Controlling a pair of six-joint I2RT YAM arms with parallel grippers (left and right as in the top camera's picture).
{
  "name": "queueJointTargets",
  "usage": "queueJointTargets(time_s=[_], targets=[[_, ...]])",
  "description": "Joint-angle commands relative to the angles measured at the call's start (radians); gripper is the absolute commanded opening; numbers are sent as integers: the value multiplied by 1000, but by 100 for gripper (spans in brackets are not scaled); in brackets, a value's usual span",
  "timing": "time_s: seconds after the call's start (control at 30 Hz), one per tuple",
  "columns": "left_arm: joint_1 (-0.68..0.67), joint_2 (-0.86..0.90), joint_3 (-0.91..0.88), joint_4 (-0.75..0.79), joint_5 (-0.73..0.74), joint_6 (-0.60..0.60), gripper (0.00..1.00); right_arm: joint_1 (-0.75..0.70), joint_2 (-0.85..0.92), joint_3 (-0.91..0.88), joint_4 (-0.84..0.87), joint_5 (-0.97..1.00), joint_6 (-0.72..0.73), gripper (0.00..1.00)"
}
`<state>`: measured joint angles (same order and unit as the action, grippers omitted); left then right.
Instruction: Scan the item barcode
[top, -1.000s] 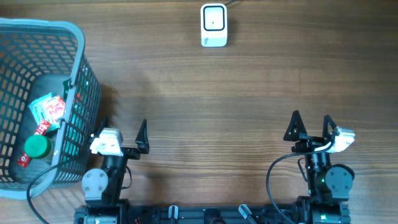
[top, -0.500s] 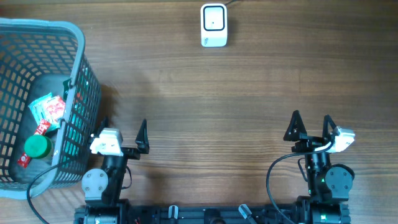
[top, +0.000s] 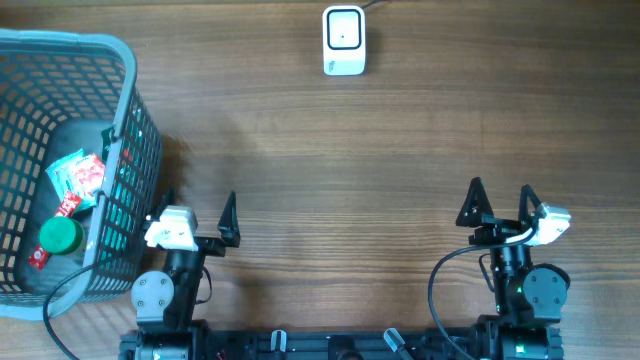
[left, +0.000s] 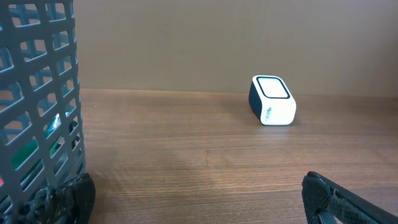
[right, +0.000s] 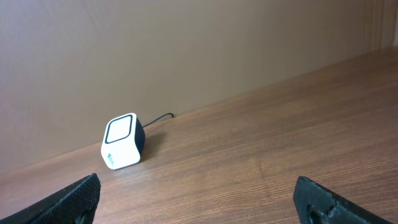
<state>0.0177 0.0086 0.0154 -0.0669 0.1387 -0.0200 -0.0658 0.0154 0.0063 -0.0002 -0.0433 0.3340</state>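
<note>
At the far left, the basket holds the goods to be scanned. A red-and-white packet and a green-capped container lie at its bottom, and nothing is lifted out yet. The left tool sits just beside the basket wall, spread wide and empty. That wall is its likeliest trouble: a low reach could catch the mesh and shove or tip the basket. A pinch on the slack packet may also slip or cover the barcode. The scanner stands at the far edge of the surface, well apart from both arms. A carried item could drop on the way there, or arrive with its code turned away. The right tool is also spread wide, holding nothing.
</note>
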Motion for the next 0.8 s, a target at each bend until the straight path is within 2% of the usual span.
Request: queueJointTargets(time_s=[0.0,0.77], targets=[[-5,-3,-10,1,-2,13,100,6,-6,-1,3,9,-17,100],[-5,-3,-10,42,-23,12,100,6,-6,-1,3,9,-17,100]])
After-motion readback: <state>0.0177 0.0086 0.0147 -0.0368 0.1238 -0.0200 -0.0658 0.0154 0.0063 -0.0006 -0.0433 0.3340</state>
